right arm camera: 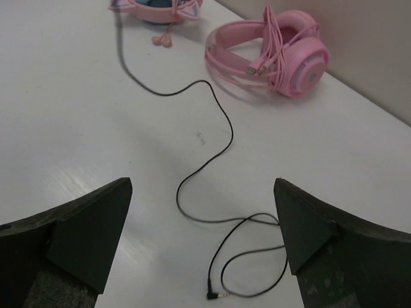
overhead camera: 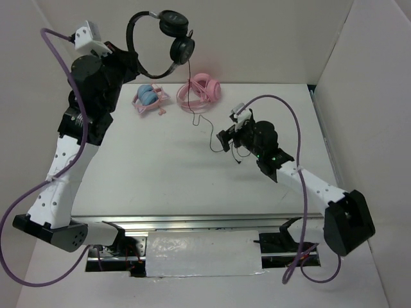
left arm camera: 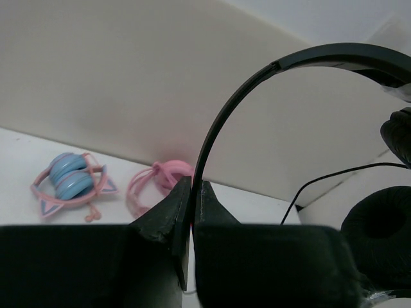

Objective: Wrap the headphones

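Between pale walls (overhead camera: 270,45), white table (overhead camera: 160,173)

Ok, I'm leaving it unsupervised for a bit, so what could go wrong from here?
The left hand pinches only the thin headband, so the raised headphones could swing or slip. The cable lies in loose loops, its plug on the table under the open right hand; closing could miss something so thin. Pulling the cable might snag the pink headphones close by.

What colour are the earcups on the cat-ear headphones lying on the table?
Light blue, on a pink frame. The cat-ear headphones show best in the left wrist view.
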Available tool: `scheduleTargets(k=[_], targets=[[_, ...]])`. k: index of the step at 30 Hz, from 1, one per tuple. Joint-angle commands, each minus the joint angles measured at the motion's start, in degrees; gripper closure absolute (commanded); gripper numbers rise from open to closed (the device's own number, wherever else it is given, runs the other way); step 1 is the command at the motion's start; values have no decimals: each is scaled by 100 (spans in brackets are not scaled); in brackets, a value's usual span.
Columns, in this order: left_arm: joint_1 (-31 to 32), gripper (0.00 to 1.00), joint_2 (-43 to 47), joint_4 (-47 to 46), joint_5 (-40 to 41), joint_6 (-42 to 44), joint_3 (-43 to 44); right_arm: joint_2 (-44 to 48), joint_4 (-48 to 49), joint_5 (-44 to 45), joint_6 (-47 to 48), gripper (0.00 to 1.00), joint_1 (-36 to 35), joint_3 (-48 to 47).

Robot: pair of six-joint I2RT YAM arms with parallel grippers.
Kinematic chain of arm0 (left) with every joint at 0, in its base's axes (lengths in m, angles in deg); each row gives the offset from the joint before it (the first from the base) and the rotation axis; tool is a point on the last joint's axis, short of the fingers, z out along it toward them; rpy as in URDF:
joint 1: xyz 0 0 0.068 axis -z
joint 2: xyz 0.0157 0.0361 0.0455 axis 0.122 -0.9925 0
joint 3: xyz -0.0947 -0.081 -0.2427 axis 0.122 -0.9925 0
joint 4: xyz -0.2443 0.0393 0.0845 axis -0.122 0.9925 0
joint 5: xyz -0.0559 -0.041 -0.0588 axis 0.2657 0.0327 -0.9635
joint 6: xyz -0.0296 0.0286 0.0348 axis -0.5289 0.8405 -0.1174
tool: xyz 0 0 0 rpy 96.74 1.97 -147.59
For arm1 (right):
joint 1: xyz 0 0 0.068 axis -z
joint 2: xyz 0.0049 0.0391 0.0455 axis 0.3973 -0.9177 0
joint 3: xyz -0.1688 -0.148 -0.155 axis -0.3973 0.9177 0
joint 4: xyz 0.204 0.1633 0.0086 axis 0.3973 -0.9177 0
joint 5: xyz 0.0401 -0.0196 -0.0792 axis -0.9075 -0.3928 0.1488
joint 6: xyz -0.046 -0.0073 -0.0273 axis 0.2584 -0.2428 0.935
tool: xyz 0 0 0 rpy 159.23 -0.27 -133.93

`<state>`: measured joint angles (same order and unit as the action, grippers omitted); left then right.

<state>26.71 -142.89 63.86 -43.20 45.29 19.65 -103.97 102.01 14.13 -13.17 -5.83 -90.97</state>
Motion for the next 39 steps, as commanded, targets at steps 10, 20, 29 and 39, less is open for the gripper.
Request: scheduleTargets(k=[10, 20, 29, 39], targets=[[7, 100, -419, 520, -1227, 164, 1846, -2514, 2094, -2097, 381, 0, 472, -1708], [16, 100, -244, 732, -1227, 366, 2260, -3612, 1814, -1652, 688, 0, 164, -2525], [16, 100, -68, 758, -1043, 454, 2427, -5126, 618, -2175, 188, 38, 15, -4812], [16, 100, -769, 556, 878, 121, 2048, -2626, 1708, -1074, -1711, 100, -1310, -895]])
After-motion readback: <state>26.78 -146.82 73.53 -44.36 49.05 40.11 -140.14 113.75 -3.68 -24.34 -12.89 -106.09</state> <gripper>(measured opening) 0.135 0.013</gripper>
